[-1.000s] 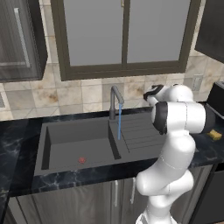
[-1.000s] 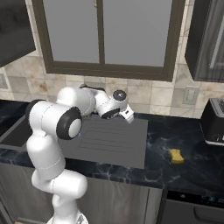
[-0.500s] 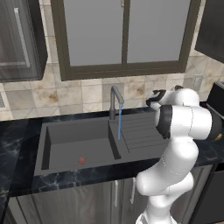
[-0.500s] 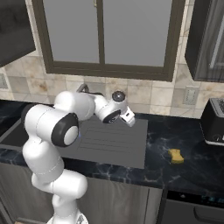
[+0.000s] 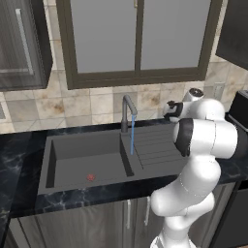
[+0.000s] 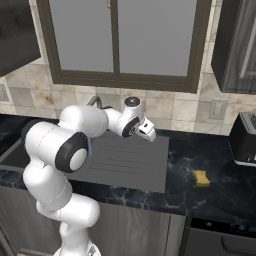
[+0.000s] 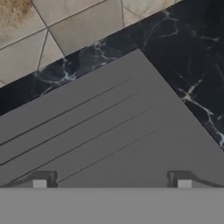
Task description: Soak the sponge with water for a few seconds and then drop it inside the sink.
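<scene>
Hovering over the ribbed drainboard [image 7: 100, 131] w/ our jaws [image 7: 111, 183] spread wide and empty, nothing between the fingertips [image 7: 39, 183] in the hand view. We're looking down at the drainboard's far right corner, w/ black marbled surface [image 7: 188, 57] beyond it and beige wall tiles [image 7: 57, 26] at the top.

In the right base view our hand [image 6: 145, 131] is sitting above the back of the drainboard, near the wall. The sponge [image 6: 201, 178] is lying on the black surface well to the right of the sink [image 6: 135, 165], apart from our hand, between the sink edge and the toaster [image 6: 244, 137] but nearer the front edge. We aren't touching it.

In the left base view the water [image 5: 132, 140] is running as a thin pale-blue stream straight down from the gooseneck faucet [image 5: 127, 109], landing by the divider between basin [image 5: 82, 157] and drainboard. The red drain mark [image 5: 90, 177] is showing on the basin floor. Our arm is bending up from lower right, wrist [image 5: 177, 110] reaching back toward the wall, right of the faucet.
</scene>
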Available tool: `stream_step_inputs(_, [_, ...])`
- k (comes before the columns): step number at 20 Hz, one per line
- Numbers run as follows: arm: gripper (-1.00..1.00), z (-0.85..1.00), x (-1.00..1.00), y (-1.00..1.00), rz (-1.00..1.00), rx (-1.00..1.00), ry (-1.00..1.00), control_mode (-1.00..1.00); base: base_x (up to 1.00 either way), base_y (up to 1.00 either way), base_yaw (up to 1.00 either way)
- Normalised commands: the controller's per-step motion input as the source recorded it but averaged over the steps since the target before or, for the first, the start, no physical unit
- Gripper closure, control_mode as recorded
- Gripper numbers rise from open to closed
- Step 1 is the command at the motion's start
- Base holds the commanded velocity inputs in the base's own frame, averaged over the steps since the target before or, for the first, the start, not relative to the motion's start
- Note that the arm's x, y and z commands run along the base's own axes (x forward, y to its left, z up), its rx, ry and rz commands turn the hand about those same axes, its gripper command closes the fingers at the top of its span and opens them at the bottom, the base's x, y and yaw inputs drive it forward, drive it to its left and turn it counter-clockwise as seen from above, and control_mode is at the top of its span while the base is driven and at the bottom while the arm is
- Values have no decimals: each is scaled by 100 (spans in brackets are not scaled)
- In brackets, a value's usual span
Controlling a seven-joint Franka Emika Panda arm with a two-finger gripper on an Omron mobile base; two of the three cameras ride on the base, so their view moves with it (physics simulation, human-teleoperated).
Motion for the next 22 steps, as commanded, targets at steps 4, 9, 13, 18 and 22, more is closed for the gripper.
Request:
stream_step_inputs(4, [-100, 9, -6, -19, 10, -4, 5, -100, 0, 0, 0])
stream_step_inputs(9, [-100, 0, -26, -9, 8, 0, 2, -100, 0, 0, 0])
stream_step_inputs(13, [-100, 0, -37, -7, 8, 0, 3, -100, 0, 0, 0])
stream_step_inputs(18, [-100, 0, -42, -4, 9, 0, 4, -100, 0, 0, 0])
stream_step_inputs(22, [-100, -2, -35, -3, 8, 0, 3, -100, 0, 0, 0])
